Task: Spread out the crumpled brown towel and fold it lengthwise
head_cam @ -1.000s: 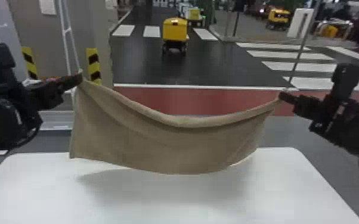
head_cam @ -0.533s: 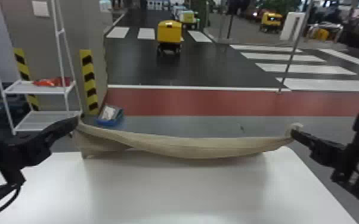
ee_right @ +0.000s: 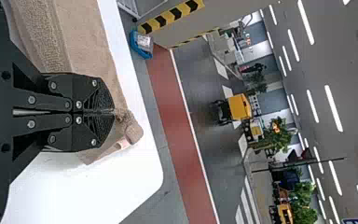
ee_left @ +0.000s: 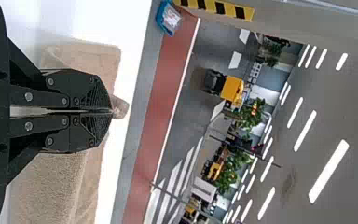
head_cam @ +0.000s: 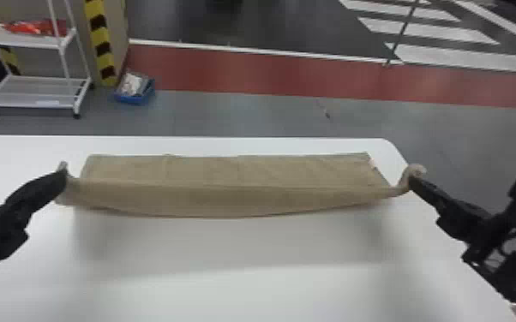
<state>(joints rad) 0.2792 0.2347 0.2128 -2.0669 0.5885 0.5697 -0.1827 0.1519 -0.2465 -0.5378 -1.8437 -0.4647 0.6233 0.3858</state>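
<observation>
Brown towel (head_cam: 227, 199), long axis between left and right jaws, each clamped on one end. Far edge (head_cam: 210, 158): beyond both, over counter (head_cam: 235, 295).

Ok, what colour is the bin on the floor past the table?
The bin is blue, clearest in the head view.

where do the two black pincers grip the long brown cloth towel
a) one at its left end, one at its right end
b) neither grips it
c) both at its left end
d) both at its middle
a, since the left pincer is shut on the left end of the brown cloth towel and the right pincer on its right end.
</observation>
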